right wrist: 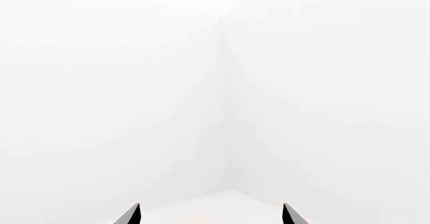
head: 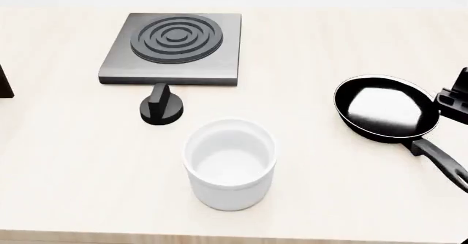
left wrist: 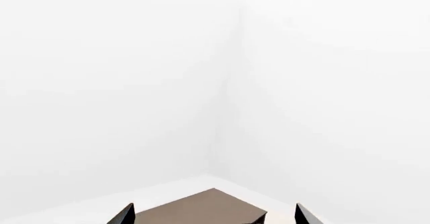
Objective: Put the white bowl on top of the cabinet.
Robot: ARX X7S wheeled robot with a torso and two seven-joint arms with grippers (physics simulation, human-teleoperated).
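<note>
Still, no pincer reached bowl. Far left edge of head view: dark sliver, likely dark-brown wood cabinet (head: 4, 84); lighter-brown top (left wrist: 205, 208) showed in left wrist view. Left gripper (left wrist: 213, 215) jaws apart, empty, aimed at wall. Centre near: deep glossy white bowl (head: 229, 163) upright on pale wooden table (head: 73, 172), between both arms, neither clearly nearer. Right gripper (right wrist: 211, 214) jaws apart, empty. Bowl must travel left.

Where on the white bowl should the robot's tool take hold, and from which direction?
Grip the white bowl at its thick rim, coming from above: it stands upright and open-mouthed, and its near-straight walls look too wide to span.
</note>
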